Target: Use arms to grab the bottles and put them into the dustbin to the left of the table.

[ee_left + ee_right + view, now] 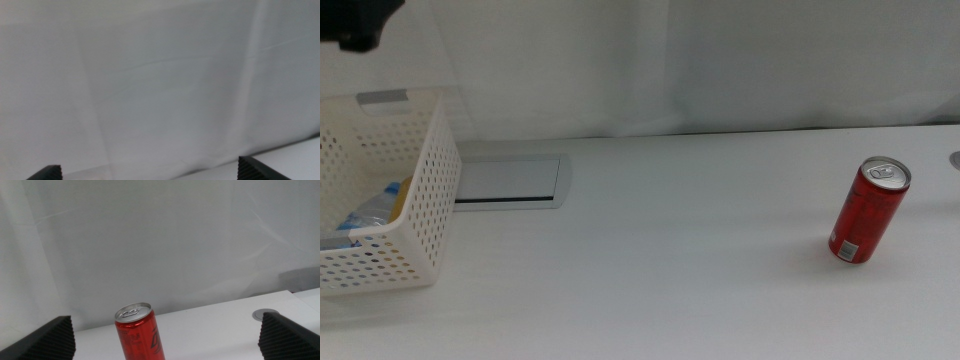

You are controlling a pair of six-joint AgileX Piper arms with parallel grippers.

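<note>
The red can [868,212] stands upright on the right side of the white table [670,250]. It also shows in the right wrist view as the red can [139,334], ahead of my right gripper [165,325], whose jaws stand wide open and apart from it. The white perforated dustbin [430,190] sits at the left edge and holds the clear water bottle [370,212] and the yellow bottle [406,186]. My left gripper [147,164] is open and empty, facing the white curtain. A dark part of the left arm [355,25] hangs above the dustbin.
A flat grey panel [510,180] lies in the table just right of the dustbin. A small round grey grommet [265,313] sits in the tabletop near the can, toward the right edge. A white curtain [720,60] closes off the back.
</note>
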